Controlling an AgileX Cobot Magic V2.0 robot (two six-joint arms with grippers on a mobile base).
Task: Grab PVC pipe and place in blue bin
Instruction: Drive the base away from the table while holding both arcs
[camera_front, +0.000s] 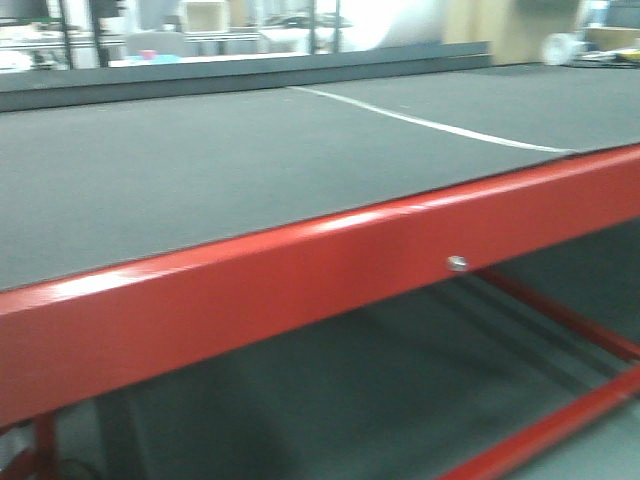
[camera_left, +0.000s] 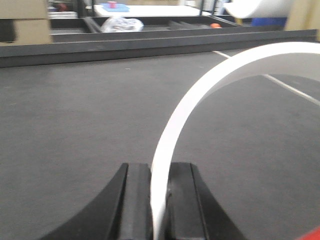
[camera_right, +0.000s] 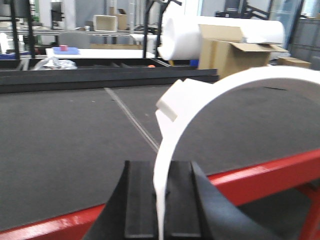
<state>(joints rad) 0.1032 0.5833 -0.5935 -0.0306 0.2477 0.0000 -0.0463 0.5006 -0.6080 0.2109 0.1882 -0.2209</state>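
In the left wrist view my left gripper (camera_left: 159, 172) is shut on the thin wall of a white curved piece, which I take for a PVC pipe (camera_left: 200, 95). It arcs up and to the right above the dark mat. My right gripper (camera_right: 161, 167) is likewise shut on a white curved PVC pipe wall (camera_right: 240, 80). That piece has a blocky tab on its outer side and hangs over the table's red front edge. The front view shows neither gripper nor pipe. The blue bin is out of view.
A dark mat (camera_front: 200, 170) covers the table, with a pale seam line (camera_front: 430, 125) across it and a red steel front rail (camera_front: 300, 270). A low dark rail (camera_left: 150, 45) runs along the far side. Behind it stand a cardboard box (camera_right: 235, 55) and a white foam roll (camera_right: 185, 35).
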